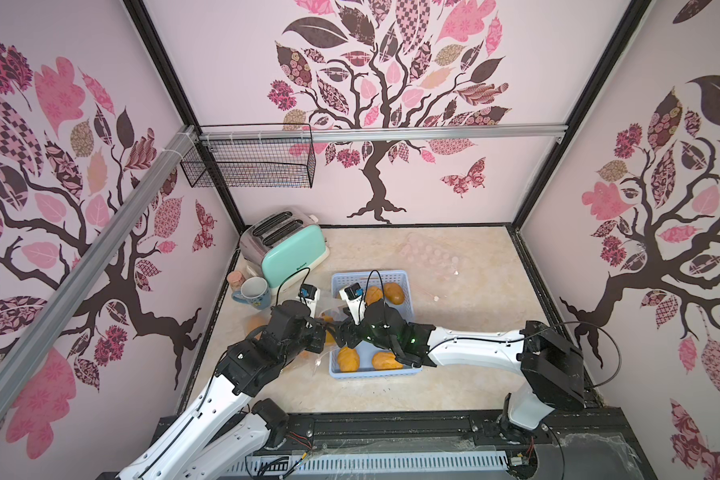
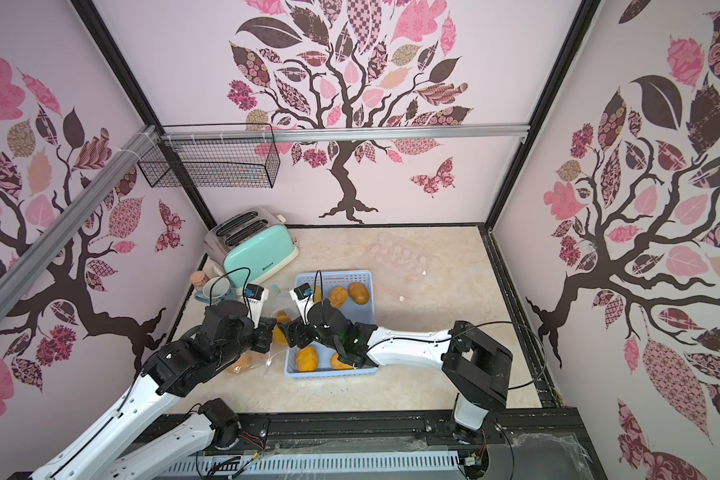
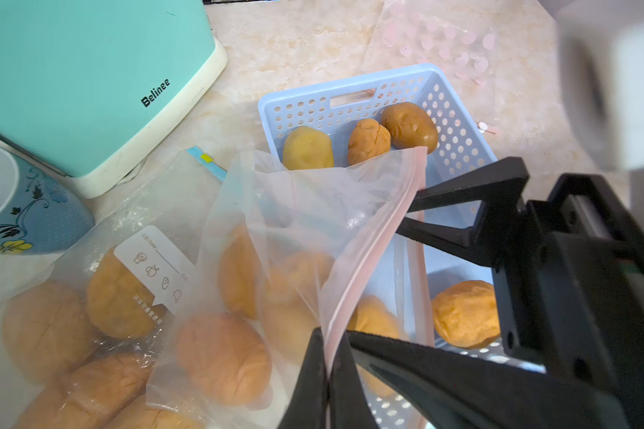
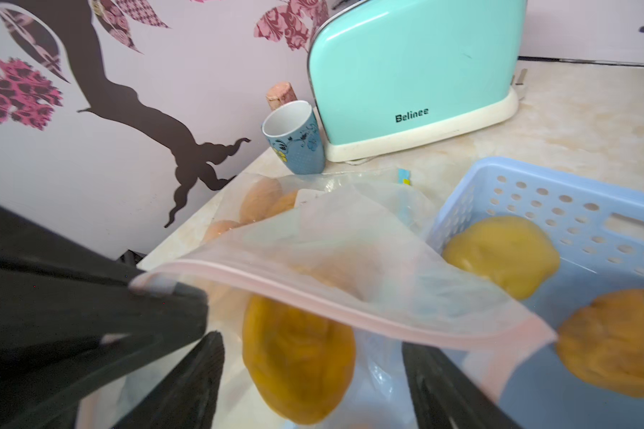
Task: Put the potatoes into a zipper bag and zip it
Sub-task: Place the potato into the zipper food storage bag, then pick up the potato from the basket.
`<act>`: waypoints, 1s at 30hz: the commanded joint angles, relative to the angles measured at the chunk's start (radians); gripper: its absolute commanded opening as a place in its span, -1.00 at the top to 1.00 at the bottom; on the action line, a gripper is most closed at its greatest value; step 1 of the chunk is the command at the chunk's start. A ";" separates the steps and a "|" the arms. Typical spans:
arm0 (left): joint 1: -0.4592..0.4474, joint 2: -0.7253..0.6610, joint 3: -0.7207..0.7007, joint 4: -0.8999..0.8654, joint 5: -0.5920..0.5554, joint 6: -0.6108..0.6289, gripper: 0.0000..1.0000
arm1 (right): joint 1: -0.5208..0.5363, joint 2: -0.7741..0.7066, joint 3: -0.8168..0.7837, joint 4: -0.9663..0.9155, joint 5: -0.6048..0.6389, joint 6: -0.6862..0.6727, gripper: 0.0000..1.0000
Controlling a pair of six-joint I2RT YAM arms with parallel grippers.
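Clamped shut, the left gripper (image 3: 328, 349) pinches the pink zip rim of the zipper bag (image 3: 294, 208) at the lower middle of the left wrist view and holds the mouth up. At that mouth the right gripper (image 4: 309, 340) has its jaws spread. One potato lies between the fingers but is clear of at least one of them, so it looks released rather than gripped. Several of the potatoes (image 3: 224, 356) already sit inside the bag, at the lower left of the left wrist view. Just past the mouth stands the blue basket (image 3: 350, 80) with the rest. In a top view the nearest potato (image 1: 381, 360) lies at the basket's lower end, right under the right wrist, with its long axis across the frame. The right arm is therefore the nearer one and the only free one, and the next pick likely means drawing back from the bag toward the bottom of the frame. Farther off, at upper left of the table, are the toaster (image 1: 296, 253) and mug (image 1: 254, 293). A spare dotted bag (image 1: 429, 253) lies flat beyond the basket.
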State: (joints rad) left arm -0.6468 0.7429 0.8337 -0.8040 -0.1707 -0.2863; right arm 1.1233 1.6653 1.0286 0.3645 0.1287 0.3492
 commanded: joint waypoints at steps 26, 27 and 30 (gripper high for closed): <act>-0.002 -0.033 -0.019 0.003 -0.052 -0.001 1.00 | -0.152 -0.478 -0.160 -0.541 -0.178 -0.104 -0.69; -0.001 -0.031 -0.018 0.003 -0.051 -0.001 1.00 | -0.152 -0.454 -0.156 -0.550 -0.217 -0.094 -0.69; -0.002 -0.028 -0.018 0.002 -0.049 -0.001 1.00 | -0.152 -0.377 -0.153 -0.526 -0.334 -0.062 -0.68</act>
State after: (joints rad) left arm -0.6468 0.7151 0.8337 -0.8043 -0.2070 -0.2871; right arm 0.9676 1.2255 0.8574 -0.1074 -0.0448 0.2333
